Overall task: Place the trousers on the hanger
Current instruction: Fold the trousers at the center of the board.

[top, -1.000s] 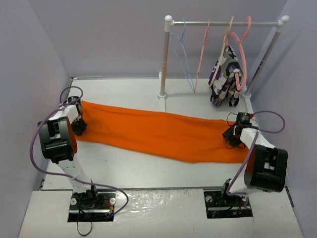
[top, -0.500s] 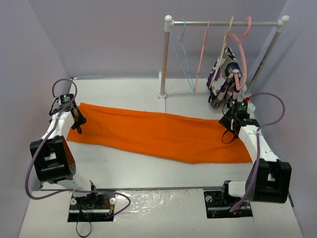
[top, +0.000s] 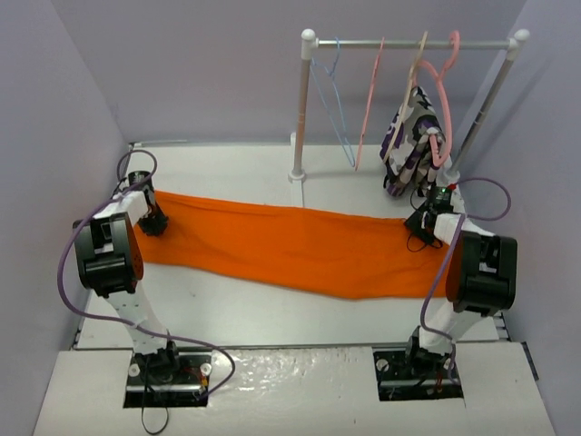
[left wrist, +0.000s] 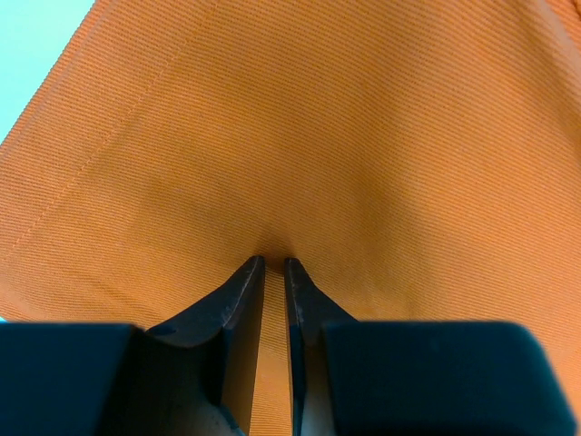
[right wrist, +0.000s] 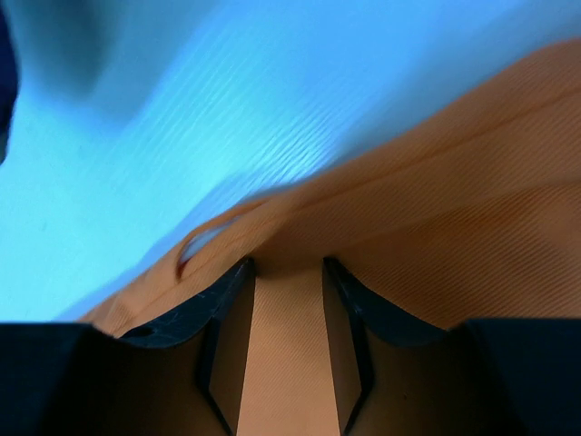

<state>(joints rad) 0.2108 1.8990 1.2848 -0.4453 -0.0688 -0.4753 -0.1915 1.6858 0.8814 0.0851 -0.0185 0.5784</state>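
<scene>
The orange trousers (top: 290, 245) lie stretched flat across the table, running left to right. My left gripper (top: 154, 222) is at their left end. In the left wrist view this gripper (left wrist: 272, 262) is shut on a puckered bit of the trousers (left wrist: 318, 136). My right gripper (top: 419, 222) is at the upper right end of the trousers. In the right wrist view this gripper (right wrist: 289, 263) has its jaws apart, astride the trousers (right wrist: 454, 227) near a folded edge. The light-blue hanger (top: 334, 100) hangs empty at the left end of the rail (top: 408, 42).
On the rail hang a pink hanger (top: 370, 91), a beige hanger (top: 413, 73) and a thicker pink hanger (top: 442, 91). A purple-white-black patterned garment (top: 413, 136) hangs by the right post, just behind my right gripper. Walls close off the left, right and back.
Both arms swung out and came back. The left gripper moved to the upper left part of the trousers. The right gripper moved back towards the rail, and the trousers' right end shifted slightly.
</scene>
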